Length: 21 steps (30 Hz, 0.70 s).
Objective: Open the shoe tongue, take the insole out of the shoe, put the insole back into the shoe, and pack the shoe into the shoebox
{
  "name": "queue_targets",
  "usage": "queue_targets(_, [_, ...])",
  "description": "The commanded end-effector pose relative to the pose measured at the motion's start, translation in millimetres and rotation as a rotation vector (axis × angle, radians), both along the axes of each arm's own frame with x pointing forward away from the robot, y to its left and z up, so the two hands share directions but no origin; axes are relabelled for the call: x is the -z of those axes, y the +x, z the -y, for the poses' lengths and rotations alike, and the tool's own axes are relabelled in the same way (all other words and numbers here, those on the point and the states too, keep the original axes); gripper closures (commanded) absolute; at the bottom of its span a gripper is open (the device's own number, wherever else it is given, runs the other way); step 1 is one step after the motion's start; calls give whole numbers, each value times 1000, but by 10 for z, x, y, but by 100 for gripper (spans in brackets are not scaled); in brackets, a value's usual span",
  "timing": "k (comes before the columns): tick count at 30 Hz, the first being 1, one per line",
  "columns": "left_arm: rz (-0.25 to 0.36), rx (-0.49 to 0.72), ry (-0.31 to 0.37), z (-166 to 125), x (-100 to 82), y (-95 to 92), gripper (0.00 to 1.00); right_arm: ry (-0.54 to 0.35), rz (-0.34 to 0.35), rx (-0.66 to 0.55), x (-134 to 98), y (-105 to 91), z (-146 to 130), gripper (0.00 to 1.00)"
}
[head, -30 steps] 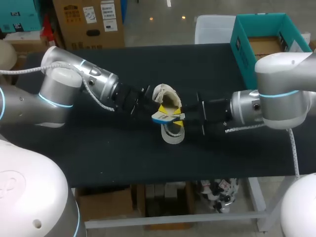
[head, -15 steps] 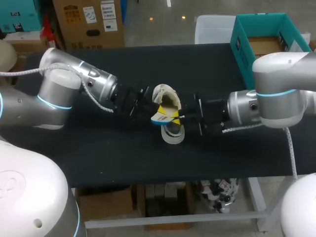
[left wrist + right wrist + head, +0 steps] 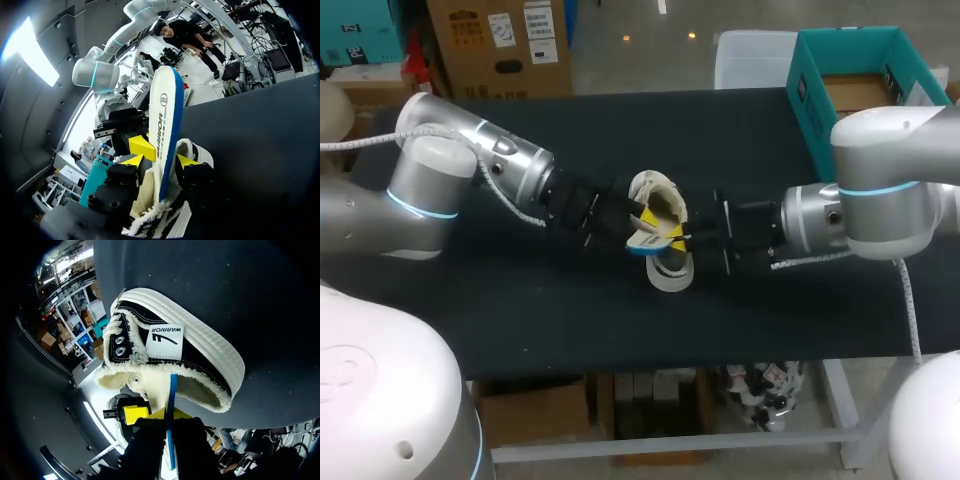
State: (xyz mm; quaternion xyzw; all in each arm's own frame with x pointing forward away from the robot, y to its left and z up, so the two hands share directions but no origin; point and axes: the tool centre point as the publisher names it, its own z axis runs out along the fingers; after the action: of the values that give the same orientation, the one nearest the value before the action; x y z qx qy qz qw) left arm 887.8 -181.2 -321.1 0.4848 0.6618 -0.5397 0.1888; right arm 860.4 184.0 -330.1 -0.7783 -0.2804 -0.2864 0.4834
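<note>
So the insole (image 3: 642,243) is sticking halfway out of the shoe (image 3: 668,268), white with a blue edge, standing up out of the fleecy opening, and the shoe's sitting pretty much mid-table (image 3: 520,300) with its toe towards the far edge. Left pincer (image 3: 642,222) comes in from the left and is part open around the insole, and the right pincer (image 3: 678,235) comes in from the right and is pinched onto that same insole, yellow tips almost touching each other. Teal shoebox (image 3: 810,100) is way off at the far right corner, well apart from all that.
</note>
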Motion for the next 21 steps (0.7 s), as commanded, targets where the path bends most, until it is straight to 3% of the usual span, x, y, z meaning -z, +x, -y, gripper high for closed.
queue_targets(1, [1, -6, 0, -27, -17, -30, 87, 1, 1, 3, 3, -5, 9, 100])
queue_targets(2, [1, -6, 1, -25, -10, -26, 100, 1, 1, 3, 4, -4, 13, 100])
queue_targets(21, [-27, -39, 39, 34, 193, 239, 100, -6, -24, -13, 149, 276, -11, 100])
